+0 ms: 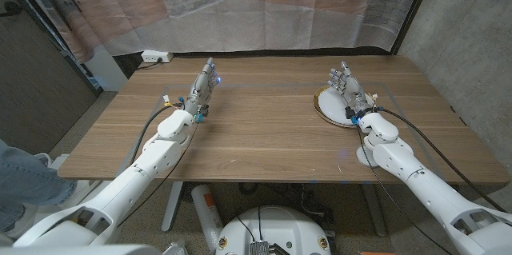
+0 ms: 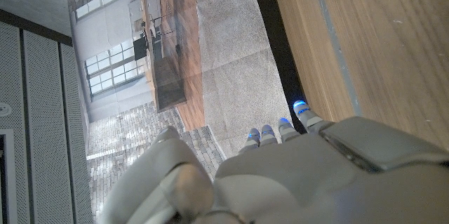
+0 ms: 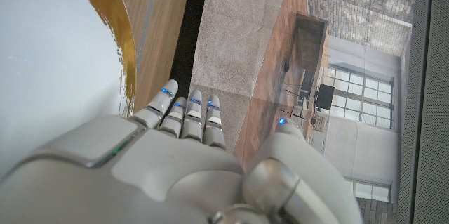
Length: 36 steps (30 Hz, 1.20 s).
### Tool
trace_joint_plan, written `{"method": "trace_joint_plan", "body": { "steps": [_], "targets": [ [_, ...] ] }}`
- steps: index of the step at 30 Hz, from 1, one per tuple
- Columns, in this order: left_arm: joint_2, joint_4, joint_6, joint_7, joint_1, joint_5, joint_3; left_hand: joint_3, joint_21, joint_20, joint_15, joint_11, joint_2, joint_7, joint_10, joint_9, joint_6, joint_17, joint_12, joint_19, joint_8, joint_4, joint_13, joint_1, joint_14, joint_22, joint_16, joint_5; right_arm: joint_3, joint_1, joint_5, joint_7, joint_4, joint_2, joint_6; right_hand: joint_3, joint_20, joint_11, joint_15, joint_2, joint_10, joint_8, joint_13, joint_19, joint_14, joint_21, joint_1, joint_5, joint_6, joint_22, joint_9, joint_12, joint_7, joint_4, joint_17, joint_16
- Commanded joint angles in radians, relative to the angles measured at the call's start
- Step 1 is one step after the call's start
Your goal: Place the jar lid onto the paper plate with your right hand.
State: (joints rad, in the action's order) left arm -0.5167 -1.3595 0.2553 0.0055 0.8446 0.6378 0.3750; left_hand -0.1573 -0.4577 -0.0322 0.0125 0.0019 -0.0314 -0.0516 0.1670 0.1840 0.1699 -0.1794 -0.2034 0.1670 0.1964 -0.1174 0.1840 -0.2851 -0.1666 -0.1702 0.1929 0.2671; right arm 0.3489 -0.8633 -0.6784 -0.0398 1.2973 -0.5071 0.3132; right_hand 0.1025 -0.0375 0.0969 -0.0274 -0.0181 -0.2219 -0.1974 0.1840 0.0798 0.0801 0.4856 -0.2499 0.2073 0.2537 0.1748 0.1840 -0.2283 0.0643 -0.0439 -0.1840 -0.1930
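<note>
The paper plate (image 1: 326,108), white with a gold rim, lies at the table's right middle; its rim also shows in the right wrist view (image 3: 121,55). My right hand (image 1: 350,89) stands over the plate's right part, fingers straight and holding nothing, seen from behind in its wrist view (image 3: 175,161). A white round jar lid (image 1: 366,157) lies near the table's front right edge, partly hidden under my right forearm. My left hand (image 1: 205,87) stands on the table's left half with fingers stretched out and nothing in it, as its wrist view (image 2: 295,175) also shows.
The wooden table (image 1: 256,131) has bare board between the two hands. Behind its far edge hangs a printed backdrop sheet (image 1: 264,15), with a power strip (image 1: 155,57) at the table's far left corner. A person's leg in jeans (image 1: 16,177) shows at the left edge.
</note>
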Motion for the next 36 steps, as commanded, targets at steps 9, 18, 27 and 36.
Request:
{"method": "trace_joint_plan", "body": {
  "steps": [9, 18, 27, 36],
  "targets": [
    [-0.017, -0.039, -0.039, 0.017, -0.004, -0.015, 0.010, -0.007, 0.009, -0.039, 0.001, 0.005, 0.008, -0.003, 0.053, 0.003, 0.021, -0.004, -0.006, 0.247, 0.004, 0.004, 0.003, -0.015, -0.104, -0.004, 0.004, 0.004, -0.025, -0.051, 0.032, 0.029, 0.085, -0.053, 0.029, 0.023, -0.033, -0.018, 0.008, -0.022, -0.016, -0.004, 0.003, 0.017, 0.026, -0.009, -0.046, 0.001, 0.009, 0.002, 0.004, -0.005, -0.007, 0.022, -0.001, -0.008],
    [-0.022, -0.039, -0.043, 0.016, -0.001, -0.015, 0.010, -0.008, 0.013, -0.036, 0.002, 0.007, 0.013, -0.003, 0.050, 0.003, 0.018, -0.004, -0.006, 0.245, 0.005, 0.006, 0.003, -0.018, -0.102, -0.004, 0.004, 0.003, -0.047, -0.095, 0.047, 0.057, 0.146, -0.087, 0.039, 0.029, -0.032, -0.021, 0.010, -0.022, -0.023, -0.006, 0.003, 0.023, 0.037, -0.014, -0.067, -0.001, 0.014, 0.002, 0.004, -0.006, -0.007, 0.037, 0.000, -0.010],
    [-0.028, -0.042, -0.041, 0.014, -0.001, -0.016, 0.006, -0.008, 0.017, -0.040, 0.005, 0.009, 0.017, -0.009, 0.045, 0.003, 0.013, -0.004, -0.007, 0.240, 0.006, 0.008, 0.003, -0.022, -0.099, -0.005, 0.005, 0.001, -0.060, -0.133, 0.057, 0.073, 0.186, -0.104, 0.051, 0.032, -0.030, -0.022, 0.011, -0.020, -0.023, -0.005, 0.004, 0.029, 0.041, -0.017, -0.080, -0.003, 0.014, 0.002, 0.004, -0.005, -0.007, 0.047, 0.001, -0.009],
    [-0.027, -0.031, -0.041, 0.009, -0.007, -0.014, 0.005, -0.009, 0.021, -0.033, 0.005, 0.006, 0.020, -0.006, 0.041, 0.003, 0.009, -0.004, -0.008, 0.240, 0.007, 0.009, 0.003, -0.024, -0.098, -0.005, 0.004, 0.000, -0.074, -0.167, 0.066, 0.092, 0.228, -0.116, 0.061, 0.034, -0.027, -0.021, 0.008, -0.018, -0.025, -0.004, 0.004, 0.032, 0.046, -0.020, -0.089, -0.005, 0.013, 0.002, 0.004, -0.004, -0.009, 0.054, 0.001, -0.009]
  ]
}}
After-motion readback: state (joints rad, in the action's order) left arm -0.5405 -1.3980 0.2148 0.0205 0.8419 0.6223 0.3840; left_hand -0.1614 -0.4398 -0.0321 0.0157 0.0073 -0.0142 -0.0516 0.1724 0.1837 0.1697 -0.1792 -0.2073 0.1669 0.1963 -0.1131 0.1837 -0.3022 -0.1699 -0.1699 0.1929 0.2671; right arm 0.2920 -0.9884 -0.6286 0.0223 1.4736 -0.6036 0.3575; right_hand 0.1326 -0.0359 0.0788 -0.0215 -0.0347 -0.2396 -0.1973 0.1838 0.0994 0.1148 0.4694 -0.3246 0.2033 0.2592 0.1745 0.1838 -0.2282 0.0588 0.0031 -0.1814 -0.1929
